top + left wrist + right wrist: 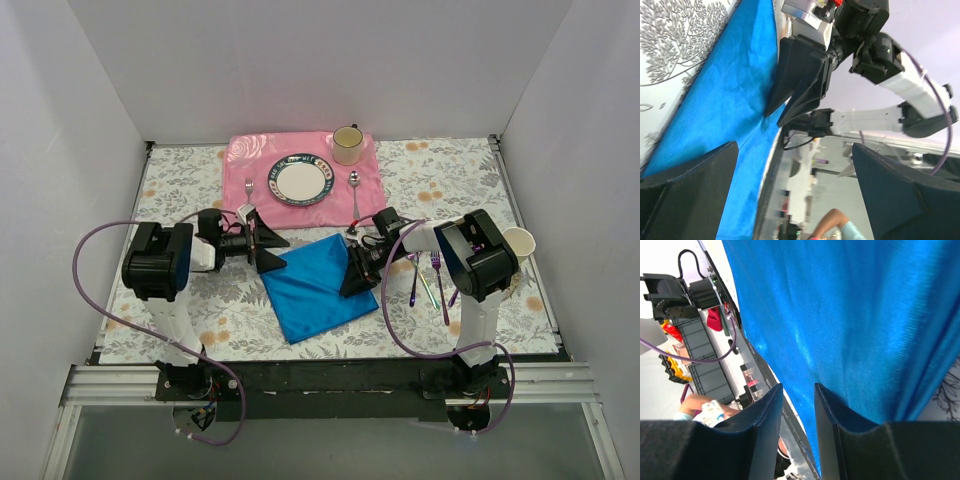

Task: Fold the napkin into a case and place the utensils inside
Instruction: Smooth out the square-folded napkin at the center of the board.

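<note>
Left arm (160, 265) reaches inward from left side, forearm low; left gripper (276, 252) points right, jaws spread wide, left fingers (695, 195) far apart; right arm (480, 255) bent at elbow, reaches inward from right side; right gripper (352, 272) angled down and leftward, right fingers (757, 430) drawn close, slim gap between; grip unclear; grippers face each other, apart.
</note>
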Robot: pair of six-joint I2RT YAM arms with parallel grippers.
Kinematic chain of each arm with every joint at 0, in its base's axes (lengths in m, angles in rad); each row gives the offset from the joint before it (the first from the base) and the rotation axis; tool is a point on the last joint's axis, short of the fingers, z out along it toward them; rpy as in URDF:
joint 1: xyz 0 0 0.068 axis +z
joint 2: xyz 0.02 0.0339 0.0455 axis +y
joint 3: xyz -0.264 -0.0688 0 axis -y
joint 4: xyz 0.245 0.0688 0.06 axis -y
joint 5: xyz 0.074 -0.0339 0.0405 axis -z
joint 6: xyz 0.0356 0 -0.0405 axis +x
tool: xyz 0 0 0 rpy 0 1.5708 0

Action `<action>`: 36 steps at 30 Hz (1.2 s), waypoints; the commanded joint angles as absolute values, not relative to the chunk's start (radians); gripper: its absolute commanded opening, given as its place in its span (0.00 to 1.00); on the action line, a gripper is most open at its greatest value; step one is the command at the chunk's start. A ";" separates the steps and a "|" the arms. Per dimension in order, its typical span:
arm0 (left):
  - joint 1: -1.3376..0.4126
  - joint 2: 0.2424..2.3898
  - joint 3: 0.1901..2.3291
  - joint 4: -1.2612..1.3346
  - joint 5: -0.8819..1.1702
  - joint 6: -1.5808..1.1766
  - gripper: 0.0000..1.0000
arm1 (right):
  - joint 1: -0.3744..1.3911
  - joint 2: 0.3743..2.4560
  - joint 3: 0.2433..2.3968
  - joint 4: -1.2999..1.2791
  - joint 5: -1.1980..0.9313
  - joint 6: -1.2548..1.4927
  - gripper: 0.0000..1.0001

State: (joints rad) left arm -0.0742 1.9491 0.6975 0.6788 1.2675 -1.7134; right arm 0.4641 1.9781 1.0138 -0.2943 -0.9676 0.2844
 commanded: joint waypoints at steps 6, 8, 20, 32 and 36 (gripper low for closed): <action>-0.044 1.603 0.946 -0.157 1.227 -0.944 0.98 | 0.463 1.919 1.192 -0.397 -1.046 0.138 0.46; -0.061 1.536 0.989 -0.403 1.174 -0.615 0.98 | 0.466 1.879 1.241 -0.428 -1.031 0.109 0.46; -0.478 1.268 0.770 -0.522 0.543 0.170 0.25 | 0.468 1.844 1.220 -0.569 -0.683 -0.031 0.43; -0.699 1.442 0.721 -0.468 0.377 0.031 0.18 | 0.479 1.959 1.278 -0.574 -0.583 -0.080 0.41; -0.742 1.445 0.749 -0.509 0.357 0.075 0.17 | 0.488 1.991 1.307 -0.583 -0.592 -0.089 0.41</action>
